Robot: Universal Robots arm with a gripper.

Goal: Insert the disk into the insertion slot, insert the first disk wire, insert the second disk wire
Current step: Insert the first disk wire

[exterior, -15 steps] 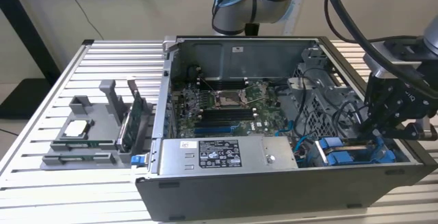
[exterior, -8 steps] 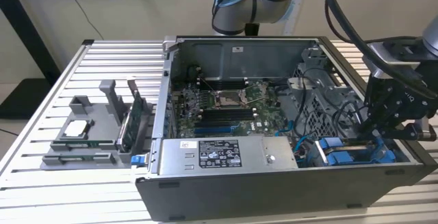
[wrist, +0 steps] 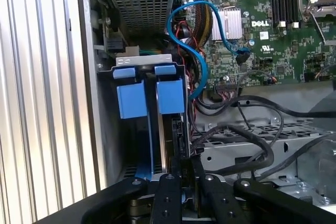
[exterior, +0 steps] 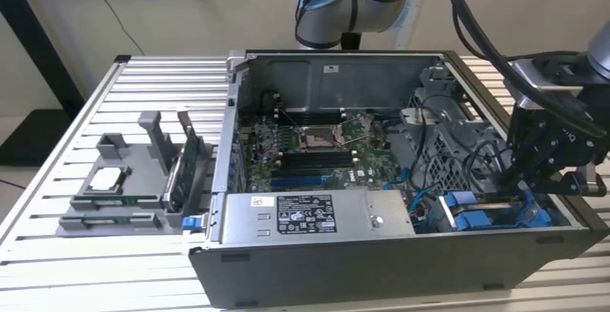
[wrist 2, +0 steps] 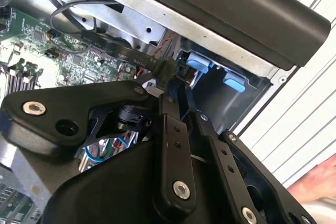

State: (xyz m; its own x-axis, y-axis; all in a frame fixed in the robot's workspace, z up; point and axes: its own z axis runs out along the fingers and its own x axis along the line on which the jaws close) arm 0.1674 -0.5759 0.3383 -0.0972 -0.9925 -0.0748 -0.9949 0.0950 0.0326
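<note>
Down by the insertion slot, hand pinches a black disk wire; any tilt now and it could jam crooked.

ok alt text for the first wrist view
The gripper is at the insertion slot, a narrow bay with blue fittings at the edge of the case. A blue cable, black wires and the motherboard lie beside it.

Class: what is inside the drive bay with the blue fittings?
A dark slab, apparently the disk, stands on edge in the insertion slot beside blue fittings; the gripper covers one end.
</note>
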